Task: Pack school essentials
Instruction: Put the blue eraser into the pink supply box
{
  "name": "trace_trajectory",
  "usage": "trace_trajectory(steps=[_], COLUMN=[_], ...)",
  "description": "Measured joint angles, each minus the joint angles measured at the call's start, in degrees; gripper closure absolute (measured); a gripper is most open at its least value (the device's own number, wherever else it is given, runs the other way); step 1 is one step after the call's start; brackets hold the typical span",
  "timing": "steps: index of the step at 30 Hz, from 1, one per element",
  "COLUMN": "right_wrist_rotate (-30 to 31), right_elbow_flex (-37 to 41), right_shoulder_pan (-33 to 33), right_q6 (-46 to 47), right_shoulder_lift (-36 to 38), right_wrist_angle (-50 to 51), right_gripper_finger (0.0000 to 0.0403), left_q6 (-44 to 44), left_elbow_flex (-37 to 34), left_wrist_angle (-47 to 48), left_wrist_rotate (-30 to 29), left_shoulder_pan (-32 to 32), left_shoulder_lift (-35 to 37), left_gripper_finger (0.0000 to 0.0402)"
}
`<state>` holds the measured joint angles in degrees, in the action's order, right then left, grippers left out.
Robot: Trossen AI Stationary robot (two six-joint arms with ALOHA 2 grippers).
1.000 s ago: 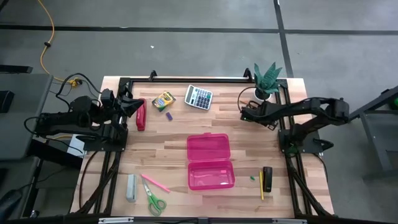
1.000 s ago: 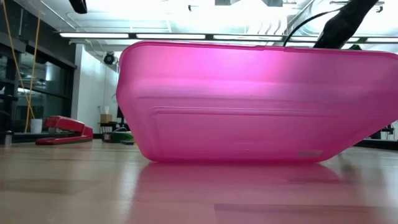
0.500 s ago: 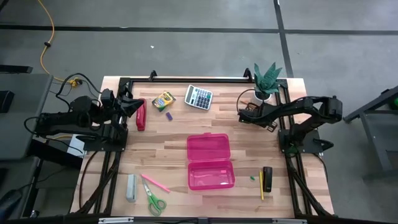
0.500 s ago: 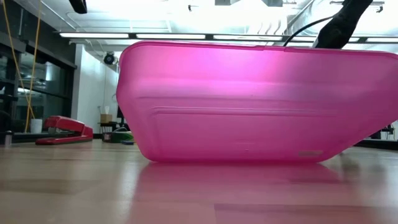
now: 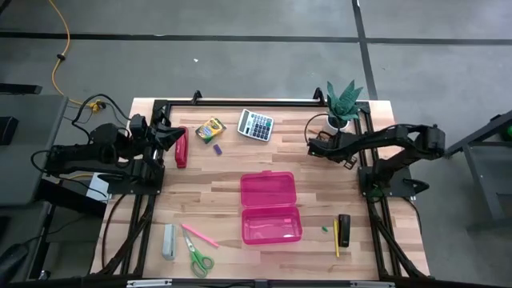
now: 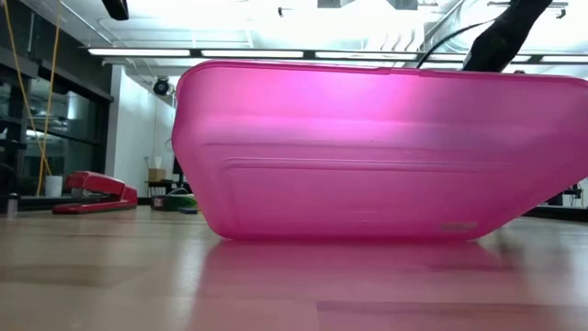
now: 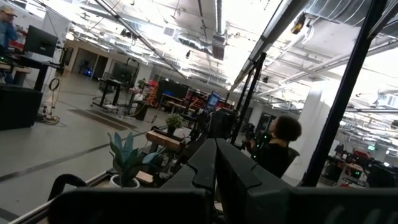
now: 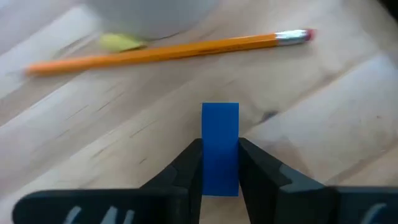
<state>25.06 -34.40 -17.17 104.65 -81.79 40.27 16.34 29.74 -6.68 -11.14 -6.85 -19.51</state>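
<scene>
Down low, the pink case fills much of the view and hides the table behind it. From above, the right gripper is near the potted plant, and what it holds is too small to see. Up close, a blue eraser — flat, bright, standing upright — sits squeezed between the two dark fingers. An orange pencil lies beyond, maybe touching a white pot. The left gripper waits clamped shut by the red stapler.

Two pencils, one blue eraser
</scene>
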Motion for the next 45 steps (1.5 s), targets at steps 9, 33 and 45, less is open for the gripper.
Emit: trace_trajectory(steps=[9, 33, 45], right_wrist_rotate=[-2.5, -19.6, -20.9], right_elbow_flex=[0.0, -0.1, -0.1], right_shoulder_pan=[7.3, 19.5, 19.5], right_q6=[-14.5, -77.6, -80.7], right_shoulder_lift=[8.6, 11.8, 11.8], right_wrist_angle=[-4.6, -84.4, -85.5], right_gripper_finger=[0.0327, 0.0328, 0.0328], left_q6=[0.0, 6.3, 3.5], left_elbow_flex=[0.0, 0.0, 0.0], left_wrist_angle=[0.0, -14.4, -20.9], left_wrist_rotate=[0.0, 9.4, 7.6], left_shoulder_pan=[0.0, 0.5, 2.5], left_shoulder_lift=[0.0, -24.8, -30.8], left_gripper_finger=[0.0401, 0.0401, 0.0401])
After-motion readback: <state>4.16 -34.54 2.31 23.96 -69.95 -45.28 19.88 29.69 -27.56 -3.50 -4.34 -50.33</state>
